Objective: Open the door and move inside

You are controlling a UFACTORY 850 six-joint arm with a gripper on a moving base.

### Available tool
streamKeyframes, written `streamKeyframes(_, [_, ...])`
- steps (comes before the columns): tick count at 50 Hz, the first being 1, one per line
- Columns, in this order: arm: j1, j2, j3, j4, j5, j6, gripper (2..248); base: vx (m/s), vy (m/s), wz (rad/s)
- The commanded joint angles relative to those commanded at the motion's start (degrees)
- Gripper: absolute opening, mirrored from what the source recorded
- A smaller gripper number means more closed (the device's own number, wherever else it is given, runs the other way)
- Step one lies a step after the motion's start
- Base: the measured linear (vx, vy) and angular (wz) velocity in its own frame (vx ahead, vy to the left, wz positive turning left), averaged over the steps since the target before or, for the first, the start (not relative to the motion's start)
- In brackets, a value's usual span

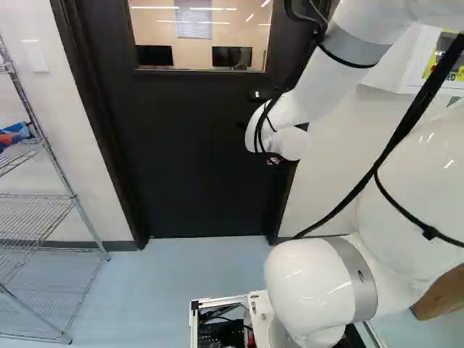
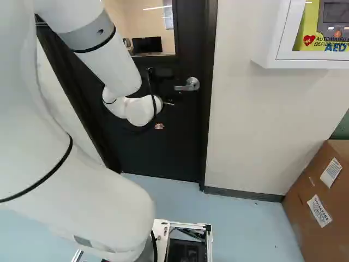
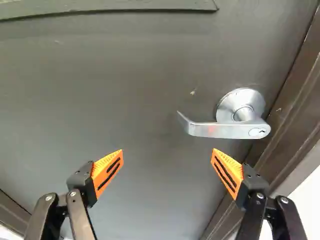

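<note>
The black door (image 1: 196,152) stands closed in its dark frame, with a window in its upper part. My gripper (image 2: 158,126) is mostly hidden by the wrist in the right base view, in front of the door and lower than the silver lever handle (image 2: 188,85). Seen from the wrist, the gripper (image 3: 168,154) is spread wide open, with nothing between its orange pads. Ahead of the fingertips, offset towards one finger, the handle (image 3: 222,129) lies level on the door, its free end towards the gap; no contact shows.
A wire shelf rack (image 1: 43,206) stands left of the door. Right of it, a white defibrillator cabinet (image 2: 266,54) hangs on the wall, above and left of a cardboard box (image 2: 322,191) on the floor. The door frame (image 2: 209,98) runs close beside the handle.
</note>
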Motion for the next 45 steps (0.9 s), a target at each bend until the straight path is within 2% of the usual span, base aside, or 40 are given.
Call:
streamKeyframes(25, [-0.1, 2.8, -0.8, 0.0, 0.0, 0.0, 247, 0.000, 0.000, 0.000])
streamKeyframes(45, [-0.9, 3.2, -2.6, 0.0, 0.0, 0.0, 247, 0.000, 0.000, 0.000])
